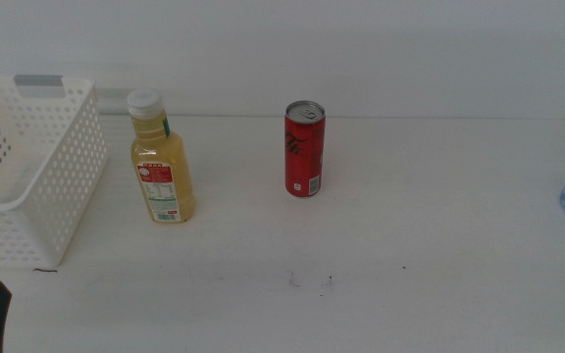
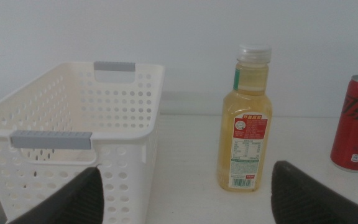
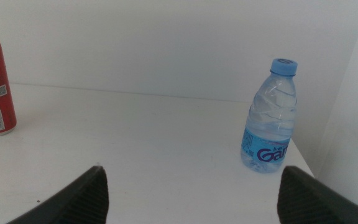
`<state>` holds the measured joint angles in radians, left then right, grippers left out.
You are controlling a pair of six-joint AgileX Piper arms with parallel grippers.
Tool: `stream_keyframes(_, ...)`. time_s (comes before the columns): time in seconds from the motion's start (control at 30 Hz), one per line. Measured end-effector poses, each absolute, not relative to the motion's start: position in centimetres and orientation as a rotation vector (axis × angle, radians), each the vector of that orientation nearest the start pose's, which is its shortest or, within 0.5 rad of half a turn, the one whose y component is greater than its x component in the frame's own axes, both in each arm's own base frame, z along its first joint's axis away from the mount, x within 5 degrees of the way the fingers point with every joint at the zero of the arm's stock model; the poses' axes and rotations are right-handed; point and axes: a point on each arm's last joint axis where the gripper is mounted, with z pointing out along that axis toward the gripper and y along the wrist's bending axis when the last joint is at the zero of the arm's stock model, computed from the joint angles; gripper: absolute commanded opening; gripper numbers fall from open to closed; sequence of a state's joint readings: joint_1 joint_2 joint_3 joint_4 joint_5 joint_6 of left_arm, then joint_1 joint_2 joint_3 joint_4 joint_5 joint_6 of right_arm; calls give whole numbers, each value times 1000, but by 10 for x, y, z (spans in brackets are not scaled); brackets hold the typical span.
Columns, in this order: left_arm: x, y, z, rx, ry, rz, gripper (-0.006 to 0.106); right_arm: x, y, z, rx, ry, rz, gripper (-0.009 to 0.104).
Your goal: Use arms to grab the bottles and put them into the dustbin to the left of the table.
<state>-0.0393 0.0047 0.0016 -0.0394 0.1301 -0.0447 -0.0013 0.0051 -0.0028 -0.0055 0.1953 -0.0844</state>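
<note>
My right wrist camera showed the whole water bottle [image 3: 270, 116], cut off in the middle view, while both tools [image 2: 185, 193] [image 3: 191, 193] sat released.

I see little of my arms: the left gripper [image 2: 185, 196] and right gripper [image 3: 191, 196] show only dark, matte, smoothly rounded jaw tips.

Perforated white plastic dustbin [image 2: 123, 112], glossy metal can [image 1: 304, 149], clear plastic bottles [image 3: 269, 118], matt table [image 1: 410, 226].
</note>
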Motion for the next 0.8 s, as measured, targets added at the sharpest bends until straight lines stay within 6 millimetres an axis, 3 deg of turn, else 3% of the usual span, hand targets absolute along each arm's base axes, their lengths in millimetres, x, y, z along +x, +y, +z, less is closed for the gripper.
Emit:
stream_keyframes(0.47,64,-8,211,31,1537,-165,90,56,0,196,-74,1680,-70,79)
stream_keyframes(0.8,111,-58,204,297,1574,-437,90,56,0,196,-74,1680,-70,79)
